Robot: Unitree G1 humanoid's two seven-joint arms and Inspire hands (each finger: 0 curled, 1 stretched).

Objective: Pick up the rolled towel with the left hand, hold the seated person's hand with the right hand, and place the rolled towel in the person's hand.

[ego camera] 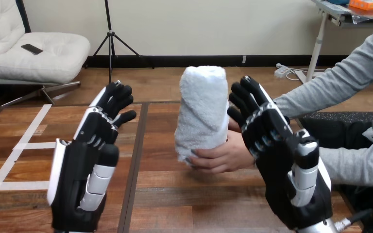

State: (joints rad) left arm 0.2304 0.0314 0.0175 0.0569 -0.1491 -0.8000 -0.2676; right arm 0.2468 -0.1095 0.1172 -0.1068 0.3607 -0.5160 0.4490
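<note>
Centrally, towel (201, 109): rolled, stood upright, gripped low by the person's hand (223, 156) above the table (165, 204). Then left hand (77, 179): fingers straight, held nothing, apart from towel. Then right hand (281, 165): fingers straight, just beside the person's hand; contact unclear.

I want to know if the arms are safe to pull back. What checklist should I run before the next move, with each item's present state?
1. Rolled towel in the person's hand: ok, gripped round its lower part.
2. Towel upright: ok.
3. Left hand free of the towel: ok, open and apart from it.
4. Right hand not curled round the person's hand: ok, open.
5. Gap between the right hand and the person's hand: cannot tell, the two overlap in the head view.
</note>
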